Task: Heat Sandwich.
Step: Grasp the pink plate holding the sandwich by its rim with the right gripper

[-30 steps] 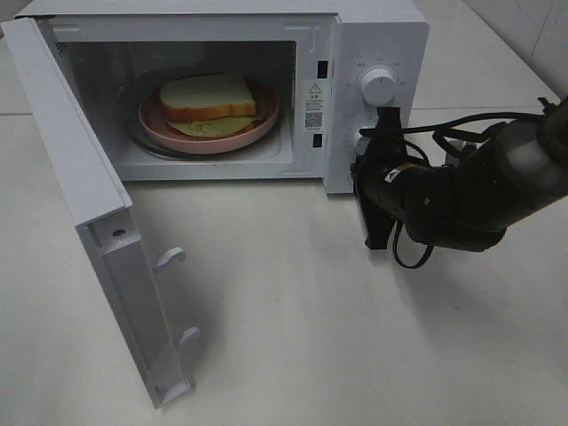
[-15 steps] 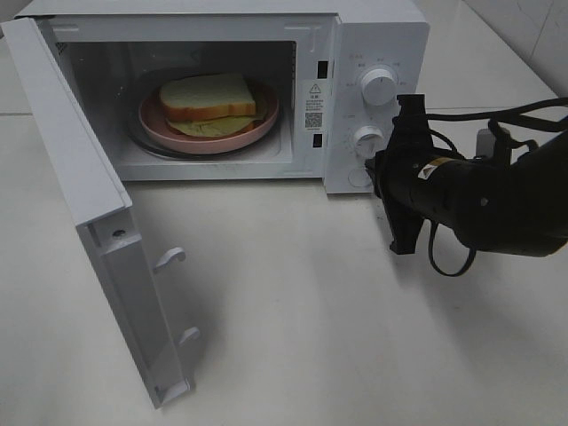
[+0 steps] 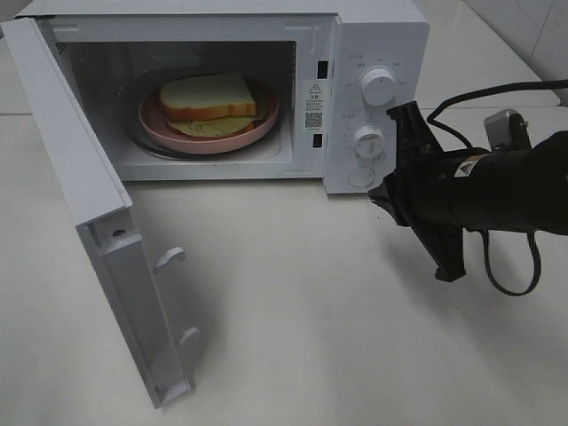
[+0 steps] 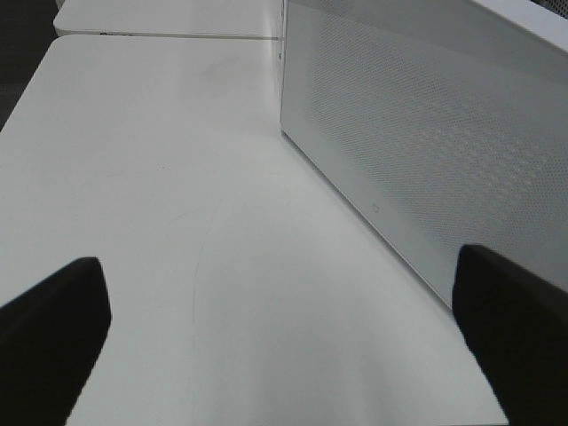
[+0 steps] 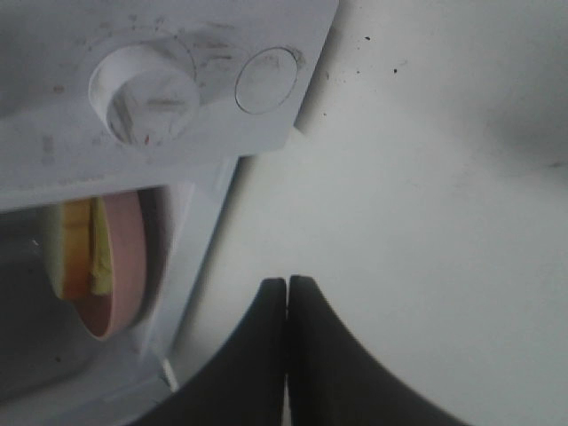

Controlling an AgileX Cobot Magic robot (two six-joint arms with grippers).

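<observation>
The sandwich, tan-crusted bread over a yellow-green layer, lies on a round pink plate inside the open microwave. In the right wrist view the sandwich and the plate show edge-on through the opening. My right gripper is shut and holds nothing. It hovers just off the control panel, below the lower knob, and in the right wrist view the right gripper has its fingers pressed together. My left gripper stands open over bare table beside the microwave's perforated wall.
The microwave door is swung wide open to the left, out over the white table. The panel carries an upper knob, the lower knob and a round button. Black cables trail behind the right arm.
My right gripper has drawn back from the lower knob, moving right and toward the table's front while rotating. The sandwich, plate and door have not moved.
</observation>
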